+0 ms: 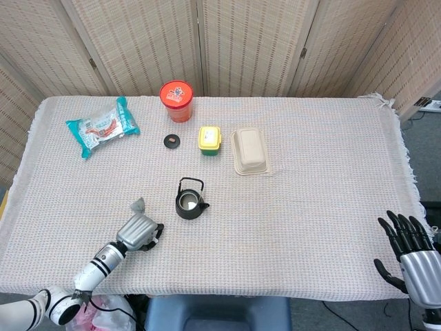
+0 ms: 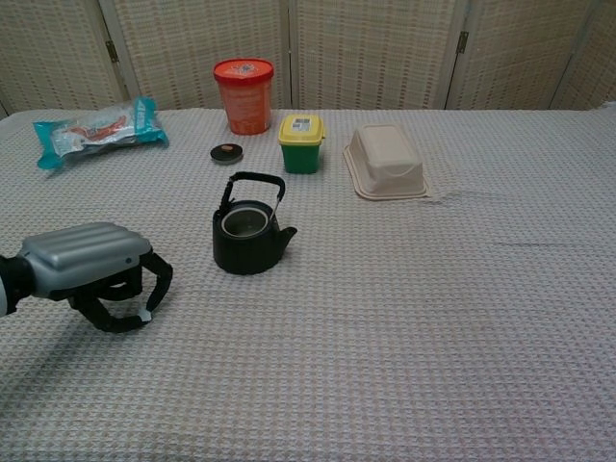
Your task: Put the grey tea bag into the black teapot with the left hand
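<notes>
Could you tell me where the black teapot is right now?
In the head view, the black teapot stands left of centre, just right of the left hand.
</notes>
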